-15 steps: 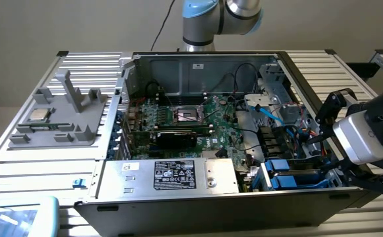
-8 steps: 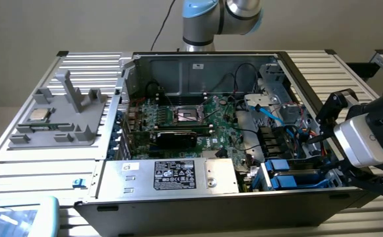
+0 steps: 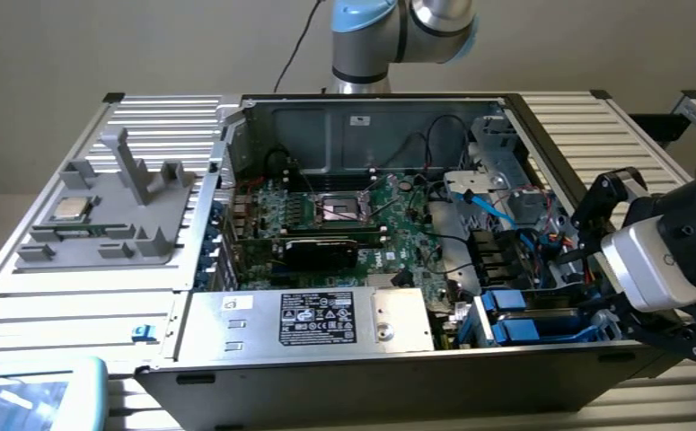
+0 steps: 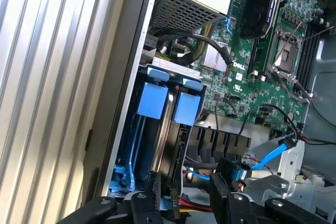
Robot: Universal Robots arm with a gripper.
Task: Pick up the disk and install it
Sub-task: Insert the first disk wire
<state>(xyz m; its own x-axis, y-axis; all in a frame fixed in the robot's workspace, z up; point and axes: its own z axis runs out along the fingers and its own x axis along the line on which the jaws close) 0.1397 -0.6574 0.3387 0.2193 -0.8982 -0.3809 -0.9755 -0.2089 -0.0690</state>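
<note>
The flat silver-grey disk [image 4: 177,145], clipped in its bright blue plastic frame, stands on edge in the drive bay at the corner of the open black computer case [image 3: 383,373]. A second blue-framed carrier [image 4: 151,100] sits just beside it against the case's silver side wall [image 4: 126,103]. The black gripper [image 4: 186,188] hangs over the disk's near end with its jaws spread apart, gripping nothing. Red and yellow wires [image 4: 195,203] and a blue flat cable [image 4: 273,154] crowd the inner side near the green motherboard [image 4: 247,85], while the ribbed aluminium worktop [image 4: 47,77] lies open beyond the wall.
</note>
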